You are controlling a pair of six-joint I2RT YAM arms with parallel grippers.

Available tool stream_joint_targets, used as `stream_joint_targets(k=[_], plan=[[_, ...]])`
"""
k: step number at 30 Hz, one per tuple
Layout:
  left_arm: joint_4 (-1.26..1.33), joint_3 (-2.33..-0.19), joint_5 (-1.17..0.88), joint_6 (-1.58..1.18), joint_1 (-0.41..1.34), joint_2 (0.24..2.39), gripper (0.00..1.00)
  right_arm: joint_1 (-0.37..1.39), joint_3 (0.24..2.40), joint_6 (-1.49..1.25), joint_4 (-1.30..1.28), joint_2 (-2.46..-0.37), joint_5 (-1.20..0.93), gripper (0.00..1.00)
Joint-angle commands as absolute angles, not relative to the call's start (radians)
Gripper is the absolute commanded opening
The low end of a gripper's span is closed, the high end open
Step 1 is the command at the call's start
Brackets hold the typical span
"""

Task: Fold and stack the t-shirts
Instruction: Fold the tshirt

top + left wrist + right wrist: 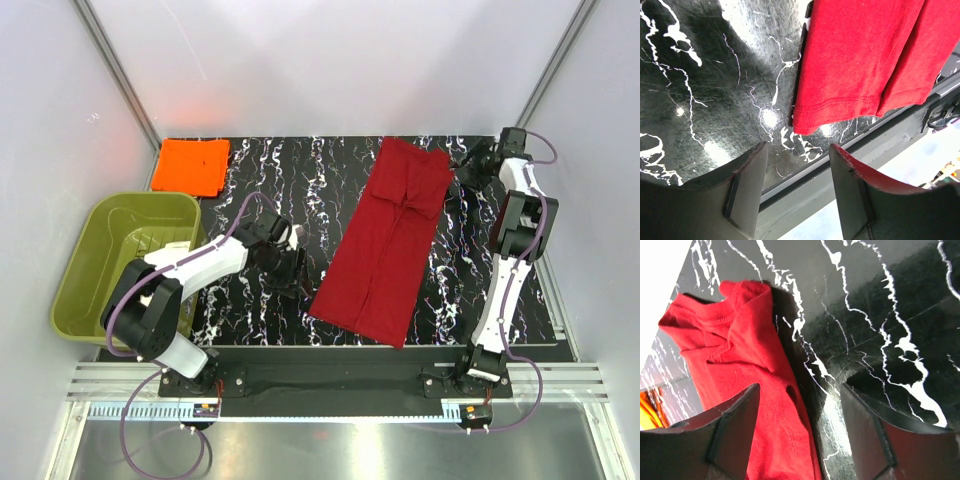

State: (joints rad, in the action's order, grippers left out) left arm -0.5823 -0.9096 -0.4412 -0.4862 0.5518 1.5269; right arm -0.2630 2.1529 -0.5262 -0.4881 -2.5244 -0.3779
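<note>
The dark red t-shirt [385, 240] lies as a long folded strip, slanting from the back right toward the near middle of the black marbled table [270, 180]. My left gripper [292, 275] hovers just left of its near end, open and empty; in the left wrist view the hem [855, 65] lies beyond the left gripper [797, 146]. My right gripper [460, 180] is beside the shirt's far right corner, open. In the right wrist view the rumpled red cloth [740, 355] lies under the right gripper [800, 387], unheld. The orange t-shirt [190, 165] rests folded at the back left.
An olive-green tub [125, 255] stands off the table's left edge beside the left arm. White enclosure walls close the back and sides. The table's near edge and metal rail [900, 125] run just past the red shirt's hem.
</note>
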Motion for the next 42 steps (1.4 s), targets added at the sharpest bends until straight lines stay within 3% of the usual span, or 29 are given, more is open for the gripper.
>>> stream_joint_targets(k=[1, 8, 13, 22, 24, 25, 28, 31, 32, 38, 40, 42], plan=[[-0.581, -0.931, -0.480, -0.471, 0.551, 1.526, 0.57, -0.258, 2.077, -0.488, -0.402, -2.473, -0.457, 0.72], [-0.600, -0.920, -0.483, -0.449, 0.551, 1.525, 0.56, -0.259, 2.132, -0.497, -0.370, -2.554, -0.560, 0.52], [-0.597, -0.911, -0.491, -0.445, 0.549, 1.525, 0.56, -0.261, 2.131, -0.508, -0.364, -2.537, -0.542, 0.29], [-0.589, -0.917, -0.508, -0.436, 0.546, 1.543, 0.56, -0.261, 2.157, -0.522, -0.374, -2.481, -0.548, 0.24], [-0.588, -0.919, -0.512, -0.434, 0.545, 1.548, 0.55, -0.259, 2.158, -0.522, -0.380, -2.476, -0.563, 0.27], [-0.588, -0.917, -0.514, -0.433, 0.545, 1.552, 0.56, -0.259, 2.161, -0.519, -0.385, -2.471, -0.568, 0.33], [-0.581, -0.914, -0.518, -0.431, 0.543, 1.560, 0.56, -0.258, 2.155, -0.514, -0.394, -2.467, -0.571, 0.33], [-0.580, -0.913, -0.523, -0.428, 0.543, 1.569, 0.55, -0.253, 2.157, -0.505, -0.422, -2.461, -0.569, 0.27], [-0.577, -0.911, -0.525, -0.428, 0.543, 1.569, 0.55, -0.250, 2.154, -0.500, -0.423, -2.456, -0.558, 0.18], [-0.575, -0.907, -0.522, -0.431, 0.543, 1.568, 0.55, -0.233, 2.175, -0.480, -0.463, -2.424, -0.505, 0.13], [-0.572, -0.902, -0.523, -0.434, 0.545, 1.569, 0.55, -0.226, 2.195, -0.476, -0.492, -2.421, -0.485, 0.36], [-0.569, -0.897, -0.523, -0.436, 0.543, 1.568, 0.55, -0.224, 2.203, -0.474, -0.502, -2.425, -0.486, 0.38]])
